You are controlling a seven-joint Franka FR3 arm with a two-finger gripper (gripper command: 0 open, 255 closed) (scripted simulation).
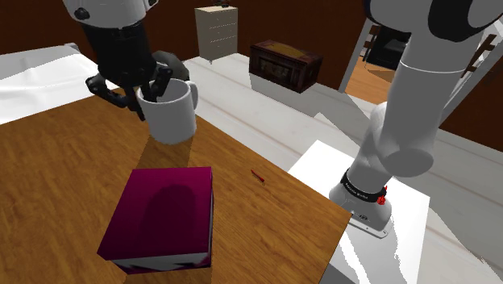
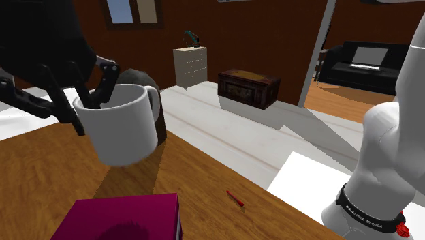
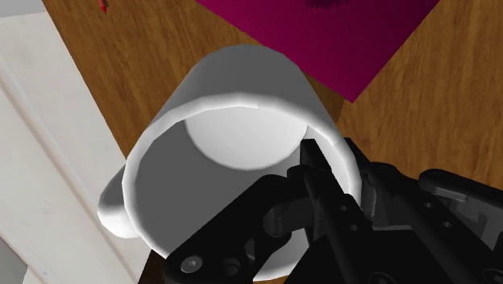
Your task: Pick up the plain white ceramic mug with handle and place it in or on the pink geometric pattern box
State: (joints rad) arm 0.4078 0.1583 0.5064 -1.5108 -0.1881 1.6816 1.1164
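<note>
Above the brown wooden surface (image 1: pixel 64 169), my black fingers (image 1: pixel 160 87) pinch the rim of the plain white handled mug (image 1: pixel 173 117), one inside, one outside. It hangs just beyond the magenta box (image 1: pixel 161 210); I should carry it level over the lid's middle, then lower gently.

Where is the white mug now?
Shoulder view, upper left: the mug, its rim clasped by the fingers, hangs above the wooden table, just beyond the pink box.
</note>
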